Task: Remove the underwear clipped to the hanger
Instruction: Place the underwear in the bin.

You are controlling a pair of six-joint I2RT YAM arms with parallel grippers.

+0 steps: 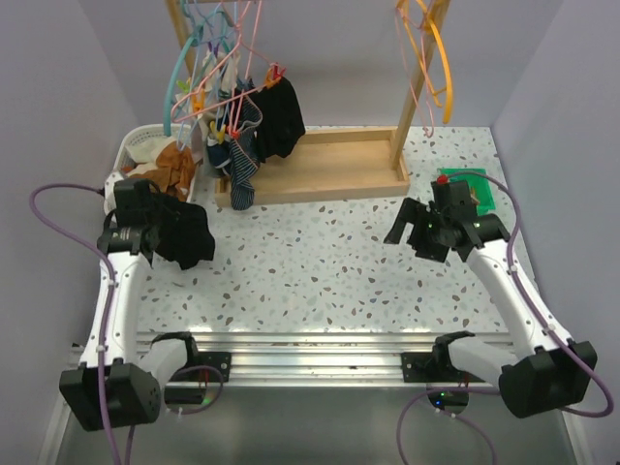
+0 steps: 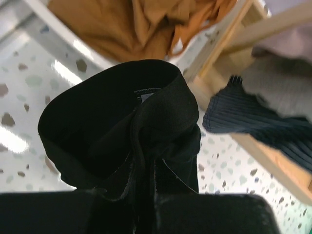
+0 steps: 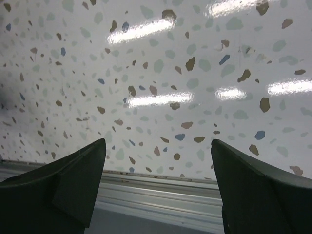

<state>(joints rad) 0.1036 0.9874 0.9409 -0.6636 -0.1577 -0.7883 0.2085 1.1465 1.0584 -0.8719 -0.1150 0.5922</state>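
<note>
Top external view puts the task partway through. The left hand (image 1: 153,232) is closed on one piece of black underwear (image 1: 186,237), which droops from it over the table (image 1: 320,262), just in front of the white basket (image 1: 134,145) and close to the wooden rack (image 1: 329,167). A second black piece (image 1: 281,116) hangs from a hanger (image 1: 254,48) on that rack, caught at its top by a clip (image 1: 275,74), touching the dark blue striped garments (image 1: 242,160). By my reading, one piece is off and waits to be put down, and at least one is left to unclip. Whether more black cloth hides among the crowded hangers I cannot tell. The right hand (image 1: 441,231) hovers low over the table on the right, close to the rack, spread wide and holding nothing.

Left wrist view adds what the overhead cannot. The waistband (image 2: 165,78) of the held garment gapes as an open loop, with the cloth below it bunched where the grip pinches it, and the orange-brown cloth (image 2: 136,24) lies in the basket just beyond. Right wrist view shows only its two fingers (image 3: 58,190) set far apart with bare speckled table between them. It sees neither rack nor underwear.
</note>
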